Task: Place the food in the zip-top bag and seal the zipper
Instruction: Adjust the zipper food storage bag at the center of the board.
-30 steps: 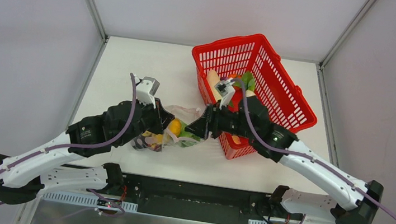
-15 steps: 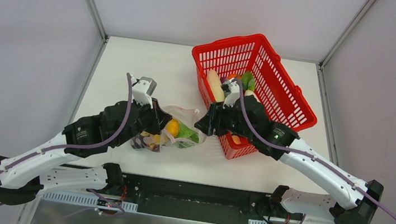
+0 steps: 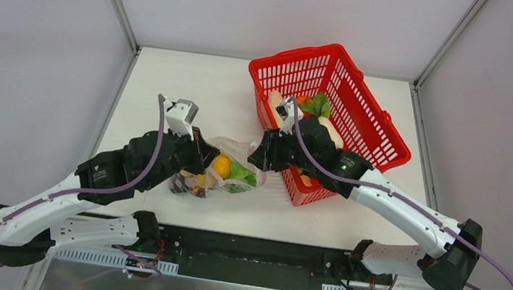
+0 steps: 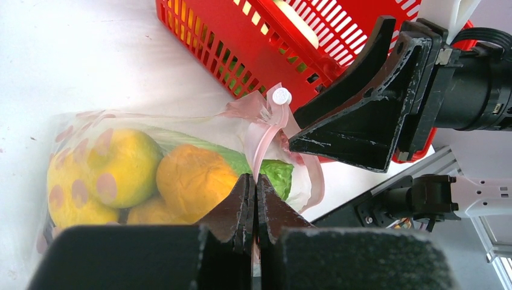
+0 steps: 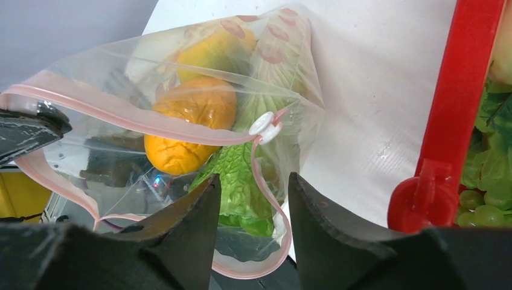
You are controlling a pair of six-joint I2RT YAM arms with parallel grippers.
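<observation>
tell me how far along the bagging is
Done: orange fruit and lettuce sit inside the zip-top bag. In hand: left hand pinches the zipper; right hand, open, faces the white slider. Left: more food lies in the red basket, and the bag's mouth gapes unsealed.

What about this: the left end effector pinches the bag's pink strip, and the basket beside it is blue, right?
No. The basket is red, not blue, as the left wrist view shows. The left end effector does pinch the pink strip of the bag.
</observation>
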